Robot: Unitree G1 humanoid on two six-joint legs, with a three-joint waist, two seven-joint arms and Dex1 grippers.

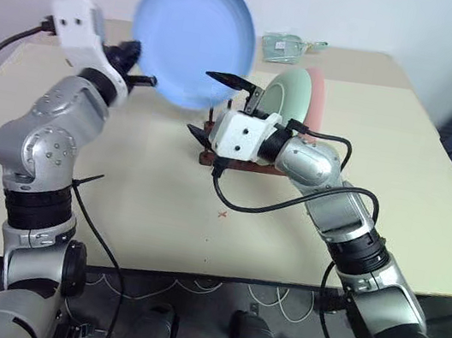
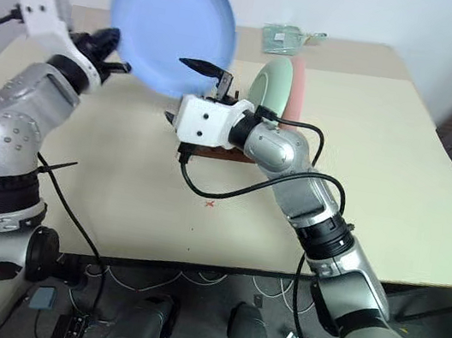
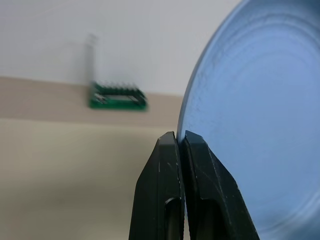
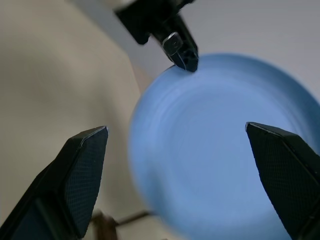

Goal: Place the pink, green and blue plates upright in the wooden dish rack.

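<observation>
Left tool (image 1: 147,80) pinches the rim of the round light-blue plastic plate (image 1: 196,36), held up above the bench (image 1: 400,163). Right tool (image 1: 217,105) is spread wide, empty, beside it. Mint-green plate (image 1: 284,94) and salmon-pink plate (image 1: 314,97) stand upright in the dark wooden dish rack (image 1: 211,156).

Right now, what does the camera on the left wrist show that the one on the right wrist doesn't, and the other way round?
Left wrist camera: the left gripper seen close up, shut on the rim of the blue plate, with a green tray of screwdriver bits far across the table.

Right wrist camera: the right gripper with its fingers wide apart around the plate's round face, not touching it.

Both share the blue plate, the left gripper pinching it, and the table.
</observation>
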